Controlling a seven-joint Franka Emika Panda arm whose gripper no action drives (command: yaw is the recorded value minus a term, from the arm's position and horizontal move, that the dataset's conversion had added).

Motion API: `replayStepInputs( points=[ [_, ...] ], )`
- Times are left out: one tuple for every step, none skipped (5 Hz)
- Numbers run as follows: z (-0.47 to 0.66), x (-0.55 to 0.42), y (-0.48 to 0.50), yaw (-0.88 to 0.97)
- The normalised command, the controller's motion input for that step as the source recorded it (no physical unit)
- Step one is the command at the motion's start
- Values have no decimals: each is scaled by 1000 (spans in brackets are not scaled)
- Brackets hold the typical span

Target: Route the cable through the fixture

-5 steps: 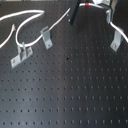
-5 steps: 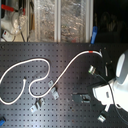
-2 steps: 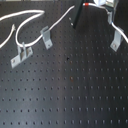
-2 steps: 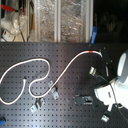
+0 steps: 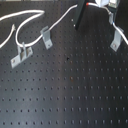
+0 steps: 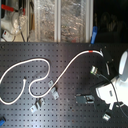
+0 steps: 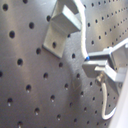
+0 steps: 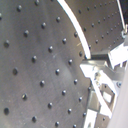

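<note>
At upper right of the first exterior view, the gripper (image 5: 102, 4) pinches the cable (image 5: 60, 22) — jaws closed on it — above the fixture (image 5: 116, 37).

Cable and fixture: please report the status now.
Gripper shut on the cable. Cable beside the fixture, not yet through its fork. Nothing seen in the way.

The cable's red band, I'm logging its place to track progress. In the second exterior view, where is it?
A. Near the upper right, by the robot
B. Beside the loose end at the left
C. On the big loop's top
A: the red band on the cable lies at the second exterior view's upper right.
</note>
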Motion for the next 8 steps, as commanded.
replayStepInputs(
  points=[
    [0, -15, -6, 0],
    [26, -233, -53, 14],
    [83, -189, 44, -177],
    [35, -237, 5, -237],
    [9, -286, -68, -91],
    [10, -294, -112, 0],
    [11, -329, -58, 294],
    [2, -307, 0, 423]
  ],
)
